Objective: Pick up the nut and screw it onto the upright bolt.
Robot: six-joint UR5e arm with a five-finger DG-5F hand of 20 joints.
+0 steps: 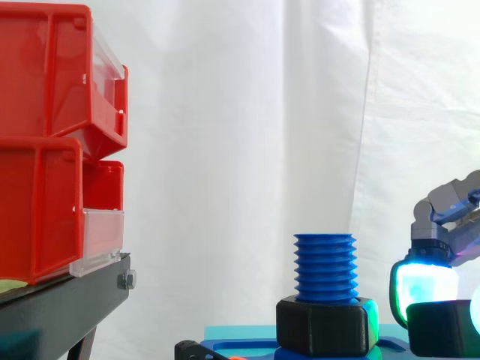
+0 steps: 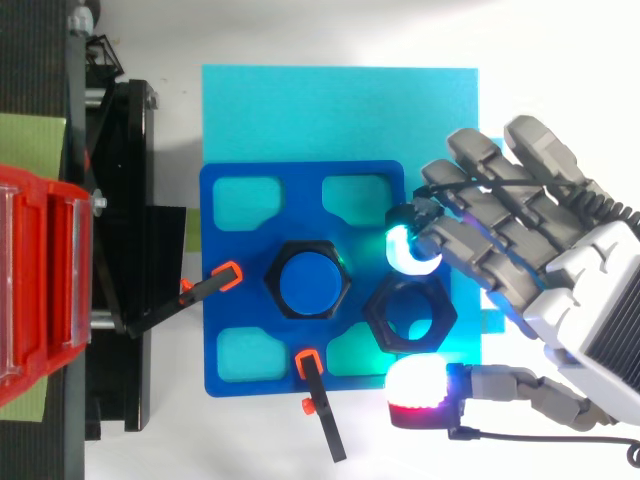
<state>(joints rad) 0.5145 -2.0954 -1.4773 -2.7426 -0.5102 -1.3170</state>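
We see the robot hand (image 2: 585, 262) released, straddling the nut (image 2: 410, 316) just beside the upright bolt (image 2: 309, 281), presumably to pinch it.

A white curtain (image 1: 247, 150) hangs at the back, with soft folds in it; the light is bright and even; at the left, red bins (image 1: 45, 75) sit one on top of the other, the lower one with a clear front (image 1: 101, 244); they rest on a black stand (image 1: 60, 300); a green sheet (image 2: 30, 145) lies under them; from above, the table (image 2: 300, 30) is white.
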